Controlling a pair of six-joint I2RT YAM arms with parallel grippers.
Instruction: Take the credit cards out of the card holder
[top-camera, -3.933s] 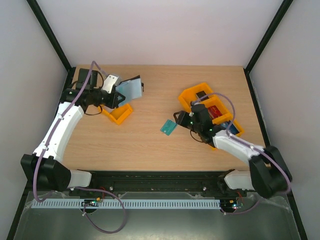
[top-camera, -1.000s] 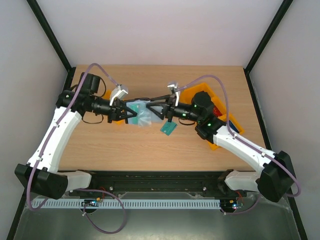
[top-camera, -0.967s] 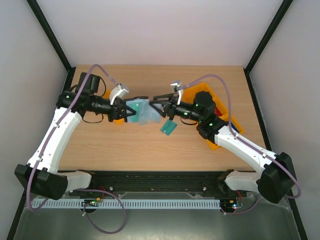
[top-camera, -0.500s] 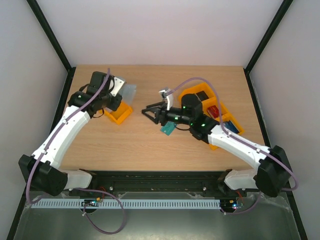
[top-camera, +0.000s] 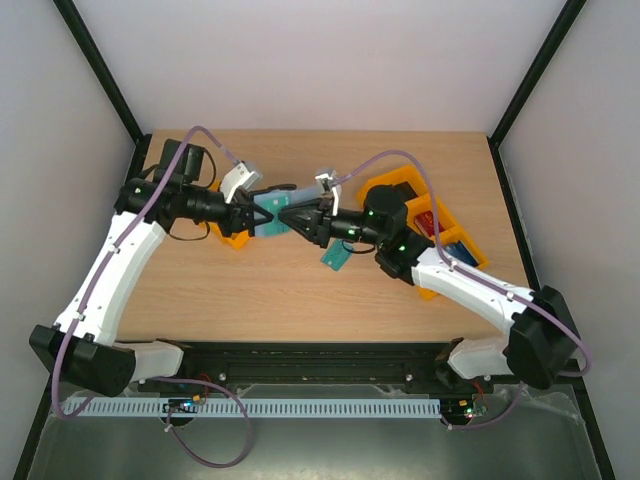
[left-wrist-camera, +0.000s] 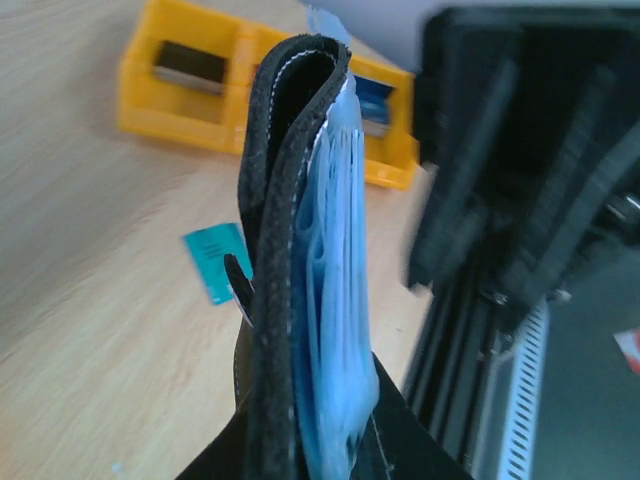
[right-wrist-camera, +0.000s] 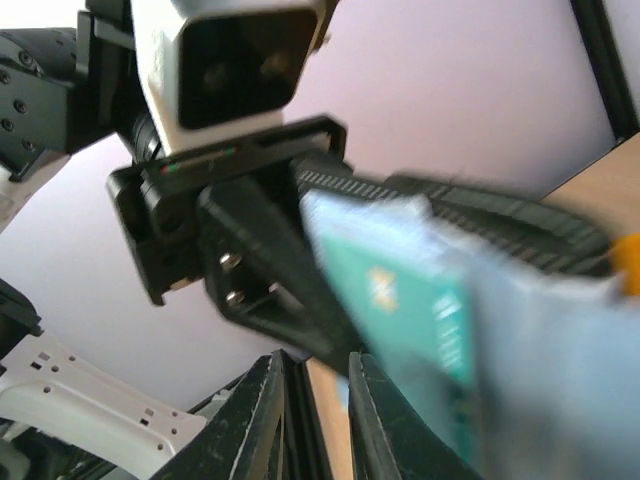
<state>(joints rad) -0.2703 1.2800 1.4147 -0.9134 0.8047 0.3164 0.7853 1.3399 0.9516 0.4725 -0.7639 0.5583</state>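
My left gripper is shut on the black card holder and holds it above the table. In the left wrist view the card holder stands edge-on between my left gripper's fingers, its blue inner faces to the right. My right gripper points at the holder's open side, tips right next to it. In the right wrist view a teal credit card sits in the holder, just above my right gripper. Its jaws stand a narrow gap apart with nothing between them. Another teal card lies on the table, also in the left wrist view.
An orange tray sits under my left arm. More orange trays with a red block and dark items stand at the right, under my right arm. They also show in the left wrist view.
My left arm has swung the card holder a little toward the middle. My right gripper has moved up to the holder, and its jaws have narrowed.
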